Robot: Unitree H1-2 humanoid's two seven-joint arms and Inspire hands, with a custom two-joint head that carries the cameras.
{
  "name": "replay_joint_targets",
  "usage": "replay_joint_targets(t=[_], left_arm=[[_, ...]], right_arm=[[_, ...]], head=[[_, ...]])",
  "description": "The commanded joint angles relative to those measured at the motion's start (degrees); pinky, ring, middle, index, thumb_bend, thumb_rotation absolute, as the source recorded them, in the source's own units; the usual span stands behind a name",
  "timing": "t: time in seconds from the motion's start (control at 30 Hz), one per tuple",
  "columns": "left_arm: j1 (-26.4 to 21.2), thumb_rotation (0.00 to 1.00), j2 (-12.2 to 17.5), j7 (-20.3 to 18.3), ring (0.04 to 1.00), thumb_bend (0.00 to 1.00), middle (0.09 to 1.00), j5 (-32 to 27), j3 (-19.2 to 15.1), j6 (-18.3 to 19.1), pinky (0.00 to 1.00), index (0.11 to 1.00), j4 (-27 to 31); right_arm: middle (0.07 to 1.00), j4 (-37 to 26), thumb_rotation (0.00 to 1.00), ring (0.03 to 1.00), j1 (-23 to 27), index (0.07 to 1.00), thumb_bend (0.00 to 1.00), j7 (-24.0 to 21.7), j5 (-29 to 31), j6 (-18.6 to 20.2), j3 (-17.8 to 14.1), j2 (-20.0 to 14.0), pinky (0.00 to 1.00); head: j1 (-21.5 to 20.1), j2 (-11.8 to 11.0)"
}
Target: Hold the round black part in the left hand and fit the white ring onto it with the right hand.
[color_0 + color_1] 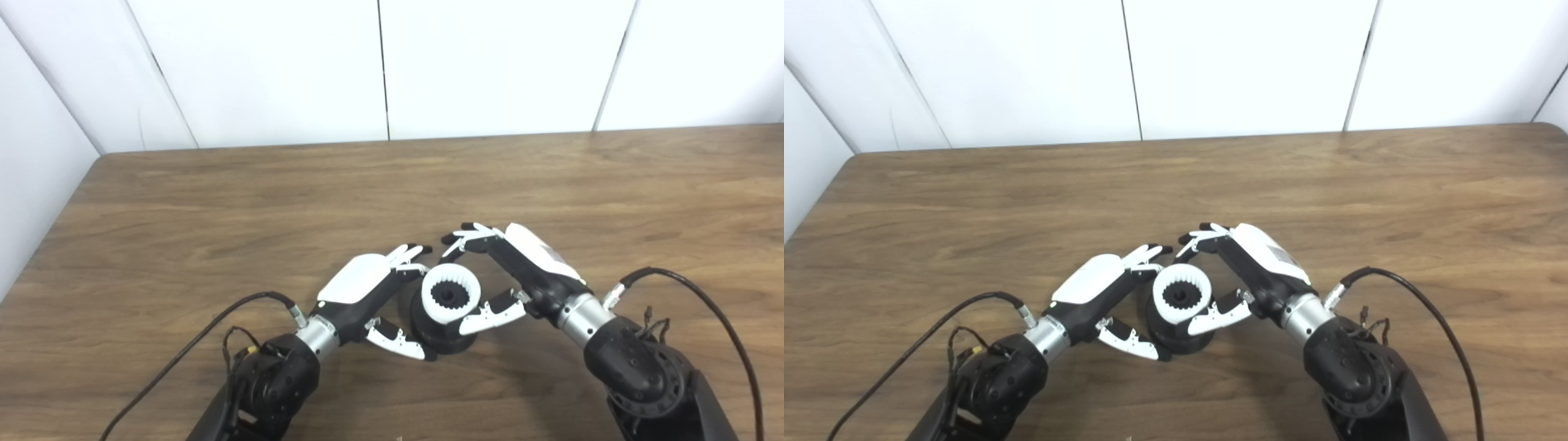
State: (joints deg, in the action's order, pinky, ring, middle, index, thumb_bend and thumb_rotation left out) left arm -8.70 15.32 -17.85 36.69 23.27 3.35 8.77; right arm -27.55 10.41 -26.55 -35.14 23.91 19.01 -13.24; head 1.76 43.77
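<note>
White ring [453, 295] seated on black part [438, 334].

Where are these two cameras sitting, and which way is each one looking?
Left eye view: on the robot's head, looking down at the wooden table; both arms enter from the bottom, left hand and right hand flanking the round black part with the white ring on top.
Right eye view: beside it on the head, facing the same way; everything sits further left.
Shared: table, hands, part, ring, white wall.
</note>
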Motion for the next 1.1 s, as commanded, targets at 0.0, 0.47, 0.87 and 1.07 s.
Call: replay_joint_targets(t=[0.0,0.47,0.87,1.07], left_arm=[[1.0,0.31,0.4,-2.2,1.0,0.76,0.985,0.0,0.8,1.3,0.9,0.71,0.4],[1.3,0.3,0.2,-2.6,1.0,0.77,0.986,-0.5,1.2,1.5,0.91,0.705,0.6],[1.2,0.3,0.1,-2.8,1.0,0.77,0.987,-0.6,1.3,1.9,0.92,0.71,0.6],[1.2,0.3,0.3,-2.8,1.0,0.76,0.988,0.0,1.3,2.0,0.9,0.709,1.0]], right_arm=[[0.846,-0.6,0.16,0.958,2.0,0.488,0.52,1.1,0.0,-1.4,-0.4,0.3,1.0],[0.845,0.1,0.16,0.96,2.0,0.488,0.52,1.3,-0.2,-1.5,-0.1,0.6,1.0],[0.845,0.8,0.16,0.958,1.7,0.488,0.52,1.5,-0.4,-1.9,0.0,0.2,0.99],[0.845,1.0,0.16,0.957,1.2,0.488,0.52,1.5,-0.1,-2.1,-0.1,0.0,0.99]], head=[[0.1,0.3],[0.2,0.3],[0.2,0.4],[0.4,0.6]])
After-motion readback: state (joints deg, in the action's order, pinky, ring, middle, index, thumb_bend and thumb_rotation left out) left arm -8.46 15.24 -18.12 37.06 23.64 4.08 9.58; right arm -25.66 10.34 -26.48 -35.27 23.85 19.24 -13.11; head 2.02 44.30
